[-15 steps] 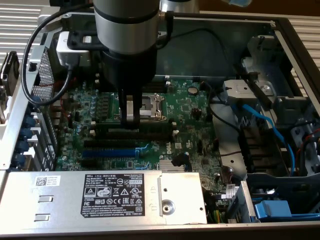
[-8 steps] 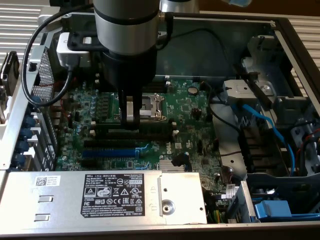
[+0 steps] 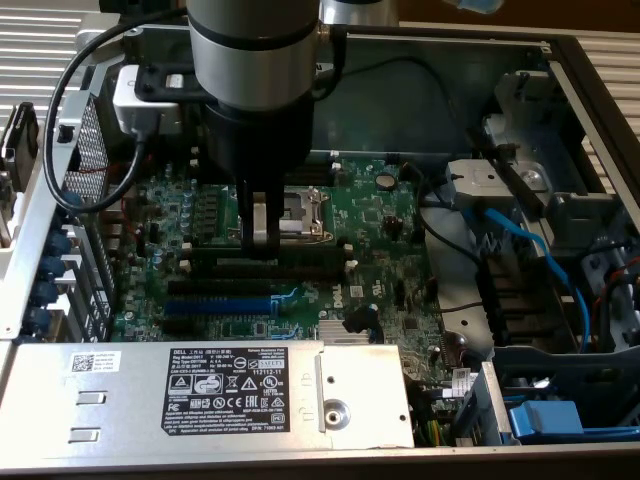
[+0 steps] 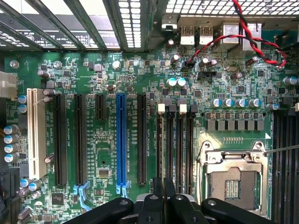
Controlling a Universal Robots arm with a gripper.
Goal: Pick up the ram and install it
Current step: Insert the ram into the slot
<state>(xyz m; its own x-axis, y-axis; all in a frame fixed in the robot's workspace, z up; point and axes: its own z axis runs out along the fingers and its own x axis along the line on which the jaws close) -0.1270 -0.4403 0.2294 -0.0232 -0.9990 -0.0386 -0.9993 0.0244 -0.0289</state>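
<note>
Place: electronics workbench | Evidence: opened computer case, bare motherboard

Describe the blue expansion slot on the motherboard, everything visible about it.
The blue expansion slot is a long, narrow, plastic-looking connector lying flat on the green motherboard, empty, with nothing touching it. It runs parallel to black slots on either side. One end carries a lighter blue latch. In the exterior view it lies near the labelled metal box.

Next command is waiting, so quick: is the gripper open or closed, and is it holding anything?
Gripper: closed, above the black memory slots; whether the ram is pinched in it cannot be told.
</note>
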